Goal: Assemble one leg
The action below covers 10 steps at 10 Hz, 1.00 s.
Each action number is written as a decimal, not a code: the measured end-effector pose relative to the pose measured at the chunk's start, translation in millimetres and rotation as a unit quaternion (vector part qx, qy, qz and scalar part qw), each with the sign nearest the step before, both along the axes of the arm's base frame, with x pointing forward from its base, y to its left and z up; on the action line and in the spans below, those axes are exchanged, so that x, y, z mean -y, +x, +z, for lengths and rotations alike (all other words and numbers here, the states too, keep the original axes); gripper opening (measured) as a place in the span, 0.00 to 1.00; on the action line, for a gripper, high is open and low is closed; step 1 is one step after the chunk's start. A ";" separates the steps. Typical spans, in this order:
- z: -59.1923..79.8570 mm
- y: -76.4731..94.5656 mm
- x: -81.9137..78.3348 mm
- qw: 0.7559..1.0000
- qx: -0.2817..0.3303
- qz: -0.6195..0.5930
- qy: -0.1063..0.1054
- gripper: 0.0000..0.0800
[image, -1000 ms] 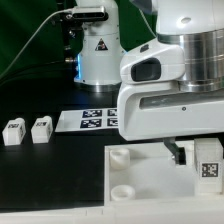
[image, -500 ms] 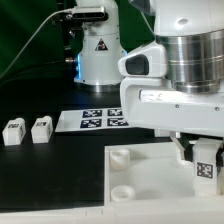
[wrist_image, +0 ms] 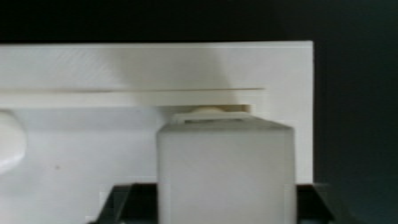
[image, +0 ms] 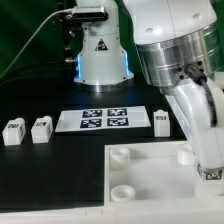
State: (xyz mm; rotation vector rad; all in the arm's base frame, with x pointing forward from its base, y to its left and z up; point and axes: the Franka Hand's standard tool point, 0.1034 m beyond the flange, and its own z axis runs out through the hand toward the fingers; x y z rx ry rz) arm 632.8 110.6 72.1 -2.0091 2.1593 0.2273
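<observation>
My gripper is shut on a leg, a small white post with a tag, and holds it upright over the right side of the large white board. In the wrist view the leg fills the space between my dark fingers, with my gripper closed round it and the board beyond. A small round socket edge shows just past the leg's end. Three more legs lie on the table: two at the exterior view's left and one right of the marker board.
The marker board lies behind the white board. Two round sockets show on the white board's left side. The robot base stands at the back. The arm hides the exterior view's right.
The arm has turned and tilted above the board, uncovering the leg right of the marker board. The held leg stays low over the board's right side.
</observation>
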 end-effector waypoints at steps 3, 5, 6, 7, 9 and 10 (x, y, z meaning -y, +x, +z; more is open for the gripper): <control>-0.1 -0.5 0.4 1.000 -0.004 -0.012 -0.002 0.44; -1.1 -2.9 -4.4 0.996 0.014 0.084 -0.013 0.67; 1.3 -2.2 -7.1 0.982 0.033 0.187 -0.023 0.67; 1.9 -2.0 -9.8 0.964 0.047 0.259 -0.030 0.79; 0.9 -2.2 -7.0 0.942 0.062 0.328 -0.031 0.81; 0.5 -2.1 -5.6 0.910 0.075 0.406 -0.039 0.81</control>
